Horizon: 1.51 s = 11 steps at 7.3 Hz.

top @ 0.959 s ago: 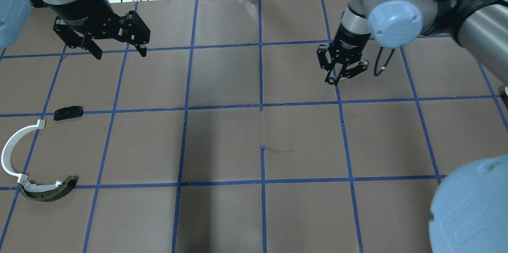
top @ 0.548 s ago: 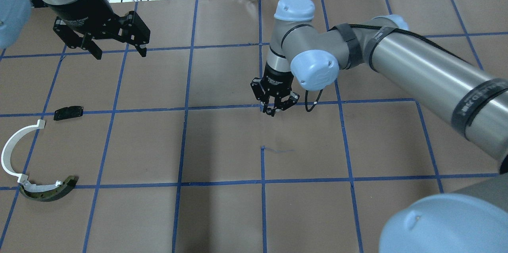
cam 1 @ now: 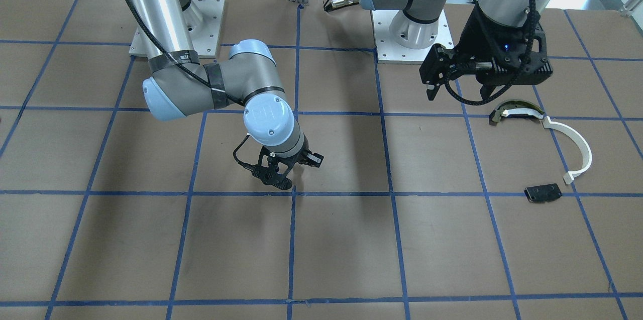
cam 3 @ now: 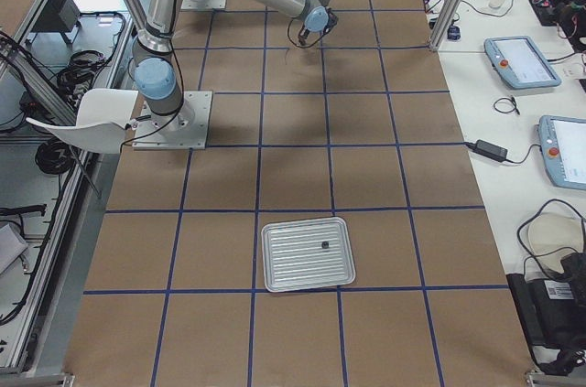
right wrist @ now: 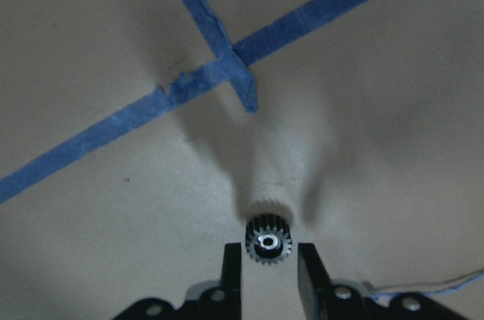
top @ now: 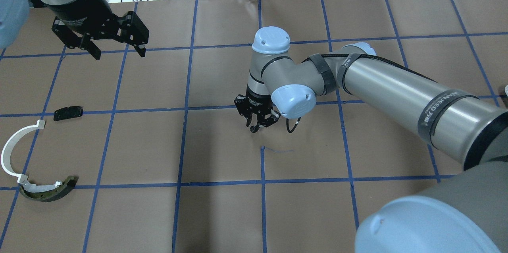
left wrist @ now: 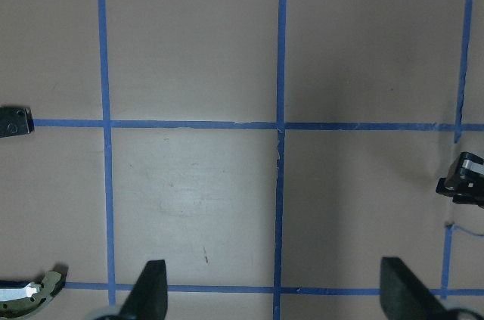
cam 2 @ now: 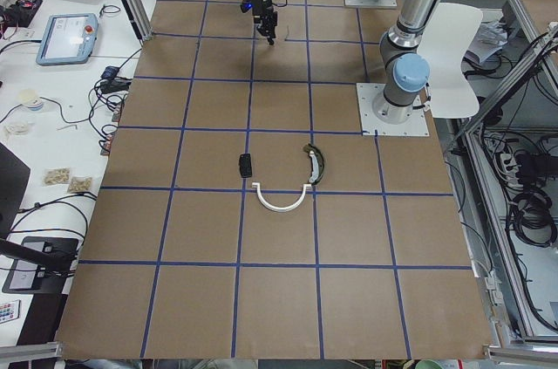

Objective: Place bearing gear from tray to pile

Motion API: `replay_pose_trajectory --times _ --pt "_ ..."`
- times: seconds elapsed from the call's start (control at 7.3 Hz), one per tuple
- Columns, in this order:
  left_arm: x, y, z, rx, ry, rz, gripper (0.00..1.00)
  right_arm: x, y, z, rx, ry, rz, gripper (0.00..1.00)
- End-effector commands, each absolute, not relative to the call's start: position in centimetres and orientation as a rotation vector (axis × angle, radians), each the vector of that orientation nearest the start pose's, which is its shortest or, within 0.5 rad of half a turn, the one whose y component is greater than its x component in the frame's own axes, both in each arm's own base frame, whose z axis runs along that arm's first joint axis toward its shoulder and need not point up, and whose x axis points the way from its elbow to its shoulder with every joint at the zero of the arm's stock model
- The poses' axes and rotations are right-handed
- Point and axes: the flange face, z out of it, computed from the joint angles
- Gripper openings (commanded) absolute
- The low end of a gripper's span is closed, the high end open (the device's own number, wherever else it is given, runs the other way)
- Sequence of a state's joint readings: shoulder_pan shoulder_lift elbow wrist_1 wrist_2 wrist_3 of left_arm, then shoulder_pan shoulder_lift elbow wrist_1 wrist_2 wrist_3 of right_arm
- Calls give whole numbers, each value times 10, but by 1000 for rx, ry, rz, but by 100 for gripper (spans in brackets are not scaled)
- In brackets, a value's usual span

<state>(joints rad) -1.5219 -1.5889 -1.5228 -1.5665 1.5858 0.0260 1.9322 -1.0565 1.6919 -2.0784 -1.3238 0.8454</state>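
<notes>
1. One small black toothed bearing gear [right wrist: 267,242] with a bright metal hub sits loose between the fingers of the right gripper [right wrist: 268,256]. The pads stand clear of opposite sides of its toothed rim.
2. The gear rests on the brown paper-covered surface [top: 222,213], its shadow falling just ahead near a crossing of blue tape. That puts it about mid-surface, well apart from the pile.
3. Handling, as a judgement: light, stiff, not fragile. The teeth give the pads some bite, but the contact is narrow, so a twist or knock could spin it out. A hold across the rim looks the sensible one.
4. Looks: a round disc with fine, even teeth and a shiny centre ring around a small bore. It is tiny beside the gripper fingers.
5. Released on edge it would likely roll, so it wants setting down low and flat.
6. Pile, on the robot's left: thin white curved arc strip [top: 10,151], dark curved olive-edged piece [top: 47,193], flat black plate [top: 68,112].
7. Left gripper [top: 116,51] hovers with fingers spread wide, holding nothing.
8. The ribbed grey metal tray [cam 3: 293,263] lies far off at the robot's right end.
</notes>
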Motion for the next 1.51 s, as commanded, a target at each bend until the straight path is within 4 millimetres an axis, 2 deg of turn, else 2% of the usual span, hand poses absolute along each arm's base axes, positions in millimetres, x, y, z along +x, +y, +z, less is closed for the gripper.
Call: replay_pose_trajectory --times 0.0,0.14,0.27,0.41,0.55,0.68,0.82,1.1,1.23,1.37 --pt "-110 -508 502 -29 3126 -47 100 349 -538 233 747 2872 249 100" --pt "-116 -509 491 -43 3136 -15 100 289 -569 247 812 2929 153 96" --pt "-127 -510 476 -34 3140 31 100 212 -598 257 804 2944 164 96" --pt "-157 -505 459 -31 3136 57 100 141 -615 283 787 2936 100 97" --pt "-200 -506 430 -50 3140 -21 100 65 -617 306 756 3002 64 97" --pt "-235 -508 389 -108 3149 -68 100 -17 -614 324 605 3097 28 99" --pt "-267 -507 360 -92 3156 -107 100 -86 -608 334 580 3102 21 100" --pt "-318 -504 304 -94 3174 -60 100 -200 -586 332 412 3133 18 100" --pt "-334 -504 271 -80 3171 -49 100 -255 -569 332 373 3138 8 100" --pt "-348 -502 248 -101 3166 -27 100 -297 -559 327 308 3144 10 100"
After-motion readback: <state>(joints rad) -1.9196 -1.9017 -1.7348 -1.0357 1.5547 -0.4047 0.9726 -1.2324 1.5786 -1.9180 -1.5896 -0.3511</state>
